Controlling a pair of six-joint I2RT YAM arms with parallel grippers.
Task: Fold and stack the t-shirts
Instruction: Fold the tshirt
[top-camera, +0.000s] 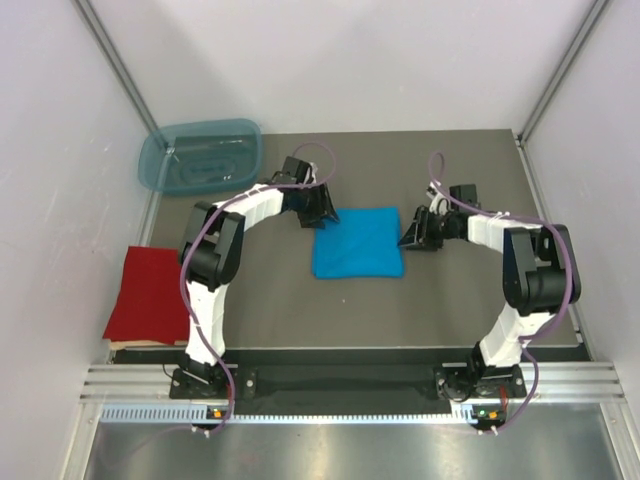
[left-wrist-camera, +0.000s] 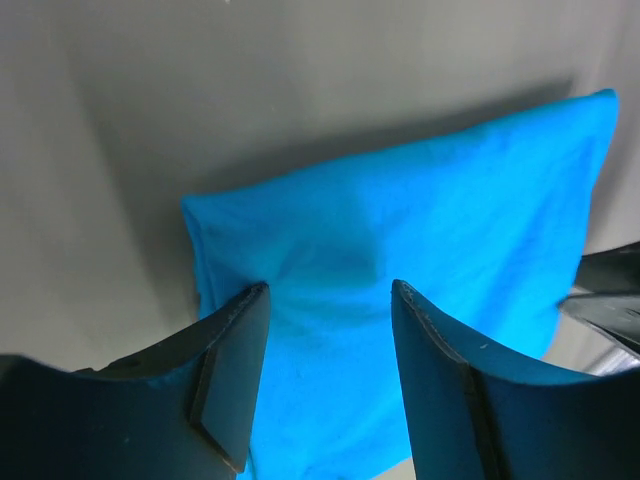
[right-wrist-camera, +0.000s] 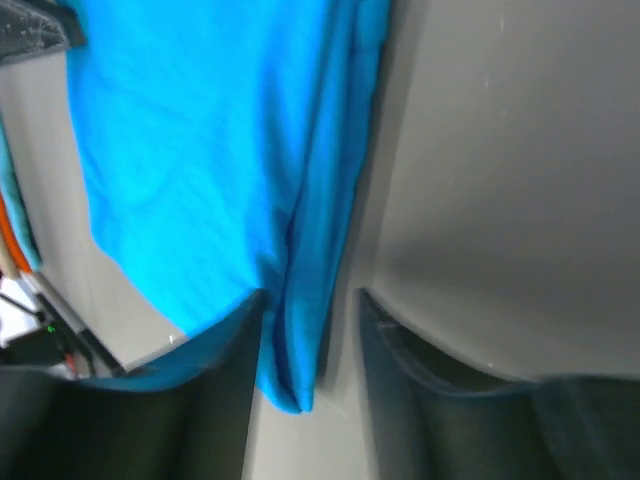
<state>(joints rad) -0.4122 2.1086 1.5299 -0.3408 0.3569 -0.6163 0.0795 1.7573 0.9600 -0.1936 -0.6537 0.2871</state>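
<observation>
The turquoise-blue t-shirt (top-camera: 358, 243) lies folded to a rough square in the middle of the table. The red t-shirt (top-camera: 148, 294) lies folded flat at the left front edge. My left gripper (top-camera: 318, 218) is open at the blue shirt's far left corner; in the left wrist view its jaws (left-wrist-camera: 328, 300) stand apart over the blue cloth (left-wrist-camera: 420, 220). My right gripper (top-camera: 410, 236) is open at the shirt's right edge; in the right wrist view the folded edge (right-wrist-camera: 310, 300) lies between its jaws (right-wrist-camera: 312, 305), not pinched.
A translucent blue-green plastic tub (top-camera: 200, 156) stands at the far left corner. White walls close in both sides. The metal rail with the arm bases (top-camera: 340, 385) runs along the front.
</observation>
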